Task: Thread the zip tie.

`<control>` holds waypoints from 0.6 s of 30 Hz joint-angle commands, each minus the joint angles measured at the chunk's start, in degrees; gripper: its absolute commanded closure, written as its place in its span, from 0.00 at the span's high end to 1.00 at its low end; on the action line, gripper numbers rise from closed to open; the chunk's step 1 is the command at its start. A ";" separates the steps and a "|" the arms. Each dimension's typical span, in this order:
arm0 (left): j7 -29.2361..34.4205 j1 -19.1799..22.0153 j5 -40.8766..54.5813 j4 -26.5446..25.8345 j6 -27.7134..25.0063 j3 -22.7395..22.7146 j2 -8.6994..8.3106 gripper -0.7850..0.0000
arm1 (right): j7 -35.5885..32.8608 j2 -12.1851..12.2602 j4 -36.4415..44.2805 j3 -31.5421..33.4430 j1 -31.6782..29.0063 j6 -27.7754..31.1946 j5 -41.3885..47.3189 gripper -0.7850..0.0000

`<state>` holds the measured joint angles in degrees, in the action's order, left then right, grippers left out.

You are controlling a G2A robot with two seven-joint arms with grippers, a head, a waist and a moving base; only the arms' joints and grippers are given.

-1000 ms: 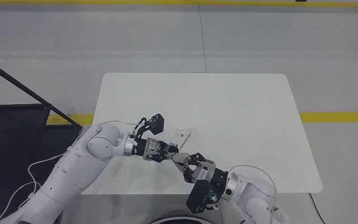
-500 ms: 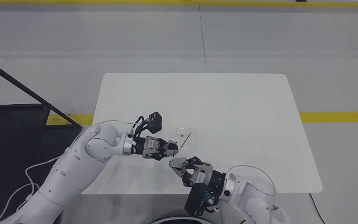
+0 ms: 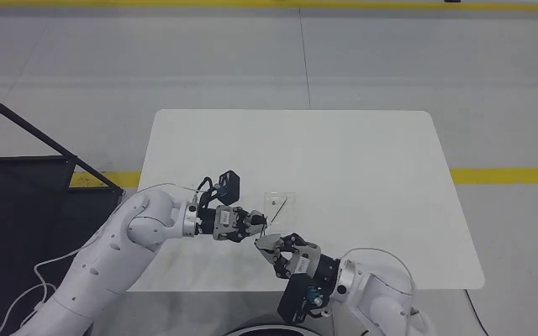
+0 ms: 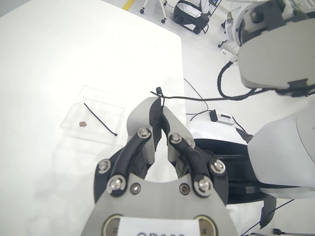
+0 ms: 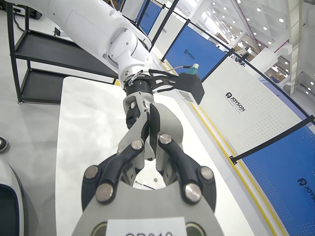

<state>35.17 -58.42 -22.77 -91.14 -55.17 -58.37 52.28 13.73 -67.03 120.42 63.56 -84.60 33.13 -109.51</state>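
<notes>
Step in hand, judging by the layout: bringing tail to head, nothing threaded yet.

Starting at the left over the white tabletop (image 3: 361,160): left hand (image 3: 254,223), raised off the surface near the robot's edge. Clamps fully closed on the zip tie (image 4: 159,90), gripping the strap just below the head and leaving that head poking clear above the fingertips. Beyond the head, a thin black line (image 4: 187,97) trailing sideways; cannot tell whether tail or a floor cable behind.

Just beside it and nearer the robot: right hand (image 3: 268,244), fingers pressed together, tips aimed at the left hand and near it. Cannot tell whether holding anything between them.

A little further right and beyond both hands: clear tray (image 3: 280,205) flat on the tabletop, spare tie (image 4: 98,121) lying slantwise inside, apparently untouched.

To do the step well: keep the left grip firm and still, preventing any twist of the head. Turn the slot to face the incoming tip. Pinch the tail close to its end for stiffness. Line up tip and slot before pushing, then feed slowly and straight, ridged side toward the catch. Expect little margin with so small a slot and so thin a strap. Watch for bending of the strap or slipping from closed fingers. Once through, pull only enough to catch. Stay clear of the tray.
</notes>
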 commanded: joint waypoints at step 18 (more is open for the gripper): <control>5.64 2.50 0.92 -0.50 -1.44 0.90 -0.57 0.00 | 11.34 1.42 1.46 4.01 -3.37 -1.52 1.99 0.00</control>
<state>39.37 -56.47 -22.46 -91.41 -56.58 -57.64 51.81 24.03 -65.76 121.71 67.12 -87.66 31.24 -107.55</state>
